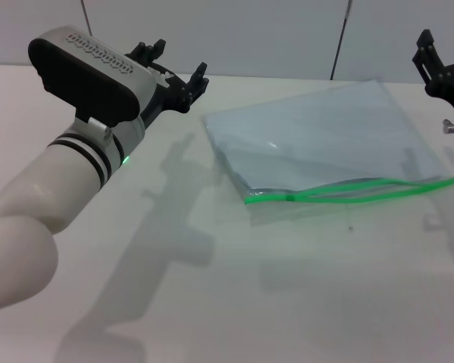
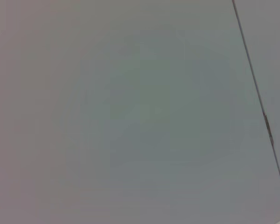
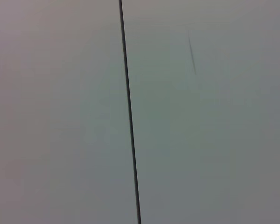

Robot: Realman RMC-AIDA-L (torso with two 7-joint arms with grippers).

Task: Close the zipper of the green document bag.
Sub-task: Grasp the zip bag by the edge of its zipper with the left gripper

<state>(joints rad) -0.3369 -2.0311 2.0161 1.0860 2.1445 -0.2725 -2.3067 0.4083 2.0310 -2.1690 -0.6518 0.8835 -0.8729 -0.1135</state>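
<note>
We see the black right tool (image 1: 439, 68) only in part: the head view's right edge cuts it off, so we cannot tell how its fingers stand. The thin bright green plastic zipper (image 1: 348, 189) shows no slider that we can make out; it is too small to find. Along that strip two green lines part and meet again, yet we cannot judge where it is sealed. The large translucent pale blue-grey document bag (image 1: 325, 136) hides whatever it may hold. Both wrist views give us only a blank grey wall (image 2: 130, 116) with a dark seam, no tool fingers.
</note>
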